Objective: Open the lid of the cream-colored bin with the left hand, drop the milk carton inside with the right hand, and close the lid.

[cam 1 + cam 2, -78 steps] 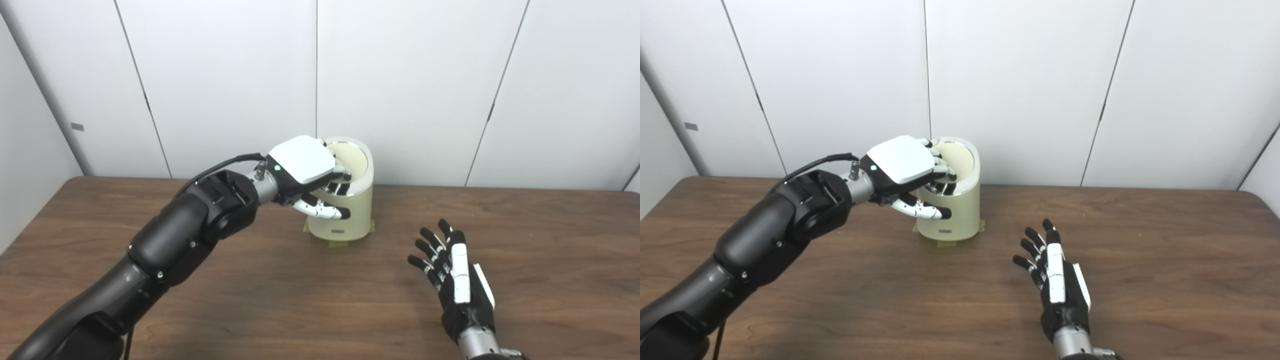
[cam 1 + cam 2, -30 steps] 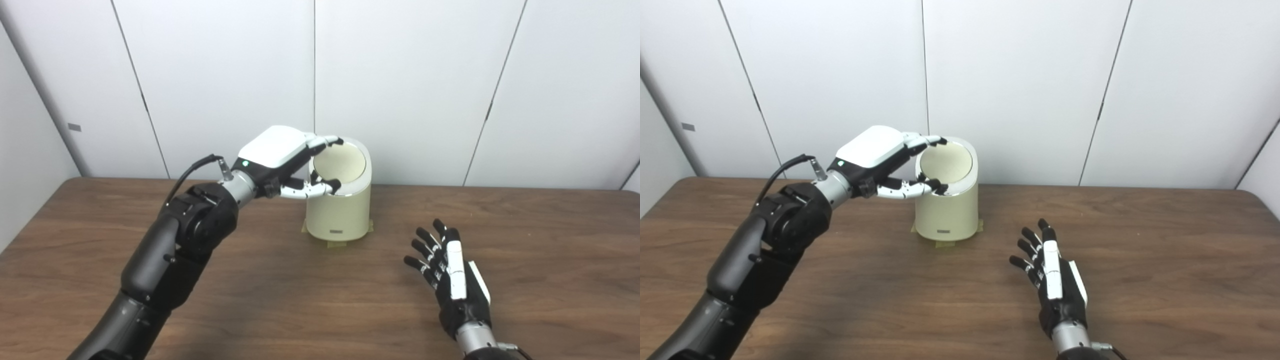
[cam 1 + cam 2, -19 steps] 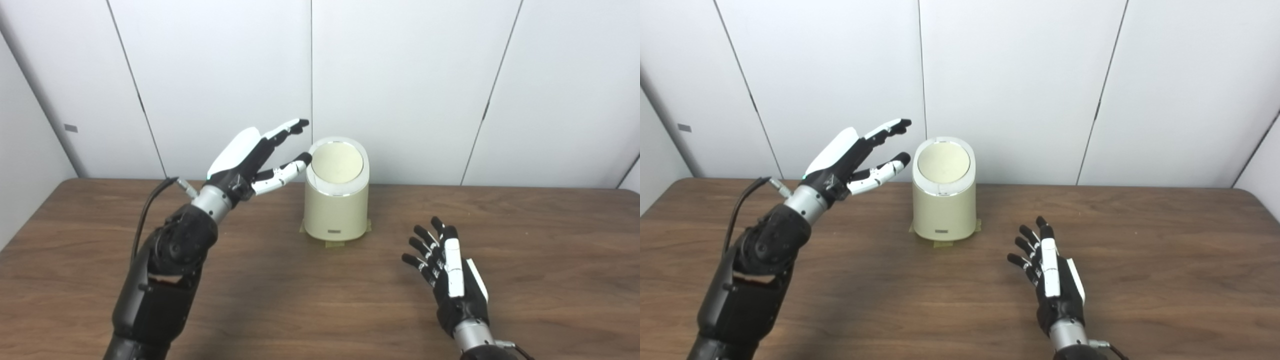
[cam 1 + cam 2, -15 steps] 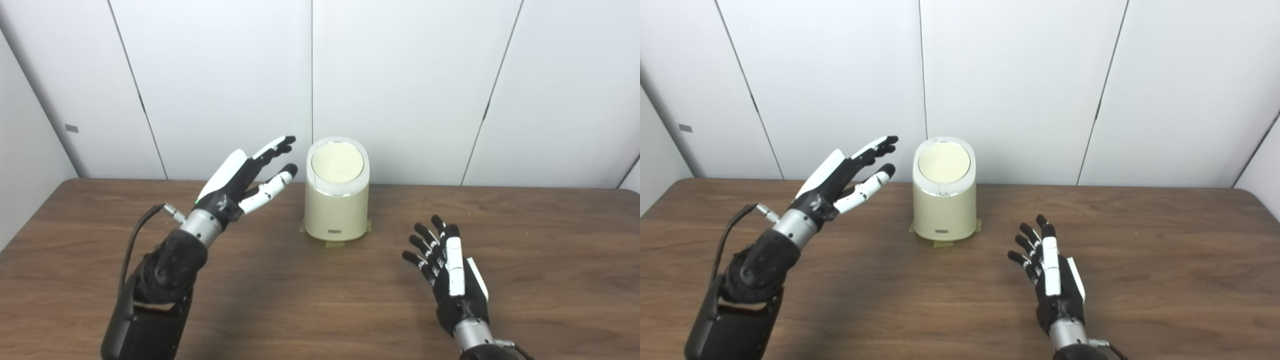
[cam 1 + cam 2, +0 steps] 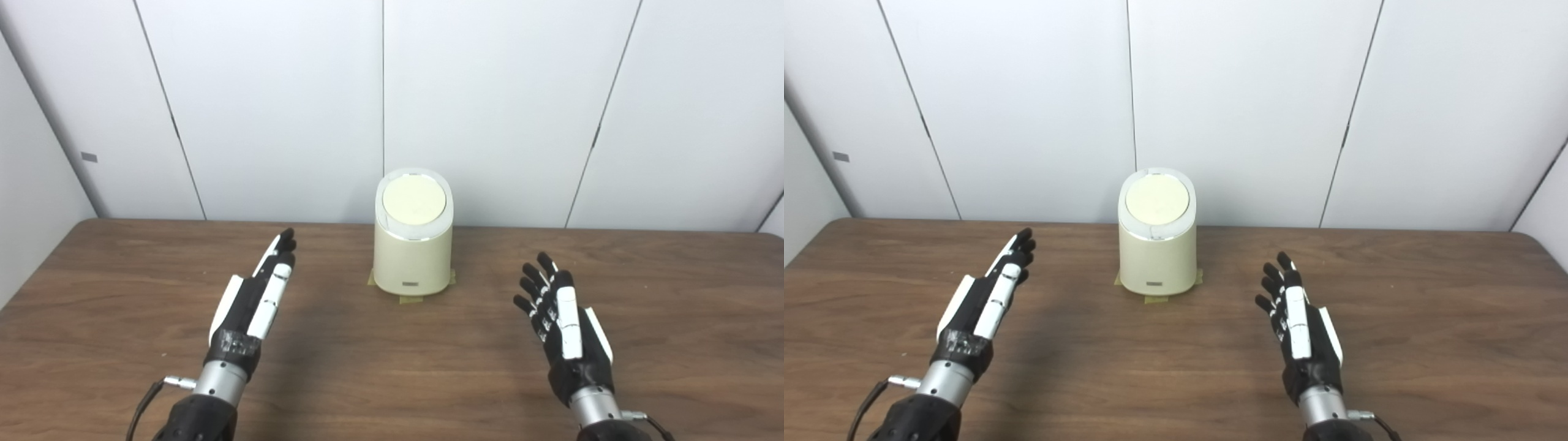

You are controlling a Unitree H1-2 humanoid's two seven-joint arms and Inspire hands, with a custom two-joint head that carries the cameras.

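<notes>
The cream-colored bin (image 5: 413, 245) stands upright at the middle back of the wooden table (image 5: 392, 392), its round lid (image 5: 413, 199) lying flat and shut on top. My left hand (image 5: 252, 303) hovers low over the table to the bin's front left, open, fingers stretched forward, holding nothing. My right hand (image 5: 566, 327) is to the bin's front right, also open and empty, fingers slightly spread. Both hands are well apart from the bin. No milk carton shows in either view.
Yellowish tape tabs (image 5: 409, 299) stick out from under the bin's base. White wall panels (image 5: 490, 110) stand right behind the bin along the table's back edge. A cable (image 5: 147, 398) trails from my left wrist.
The left hand let go of the lid, which dropped shut, then pulled back from the bin and moved to the table's front left. The right hand shifted slightly forward.
</notes>
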